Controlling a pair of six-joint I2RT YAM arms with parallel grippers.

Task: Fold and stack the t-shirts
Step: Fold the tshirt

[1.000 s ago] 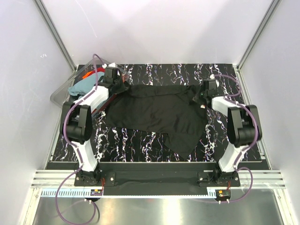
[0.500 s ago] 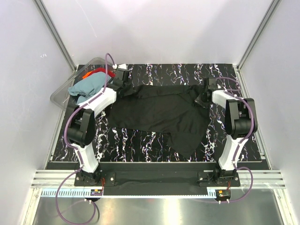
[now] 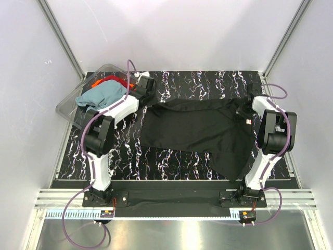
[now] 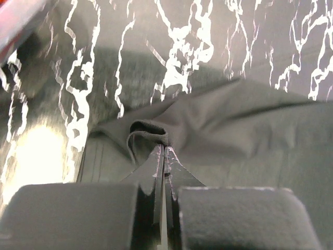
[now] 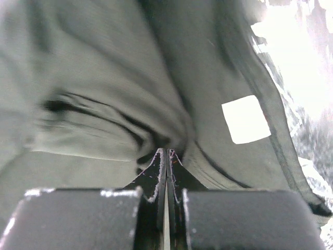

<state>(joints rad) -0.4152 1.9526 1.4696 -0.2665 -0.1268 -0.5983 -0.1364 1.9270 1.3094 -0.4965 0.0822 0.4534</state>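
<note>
my left arm [image 3: 115,110] and right arm [image 3: 258,174] are white shells with chunky black joint housings. a purple cable [image 3: 63,221] trails along each. on the wrist cameras i see black fingers [image 4: 151,174], edges scuffed pale.

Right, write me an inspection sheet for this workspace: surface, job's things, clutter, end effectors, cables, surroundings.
Surface: black marbled mat, partly covered by cloth.
Job's things: black shirt stretched out unfolded across the mat; teal shirt and red shirt bunched in the tub, teal on top. No stack yet.
Clutter: clear tub overhanging the mat's far left corner.
End effectors: left end effector shut on a far fold of the black shirt; right end effector shut on its other far edge.
Cables: purple cables loop along both arms, clear of the cloth.
Surroundings: white walls and metal posts.
</note>
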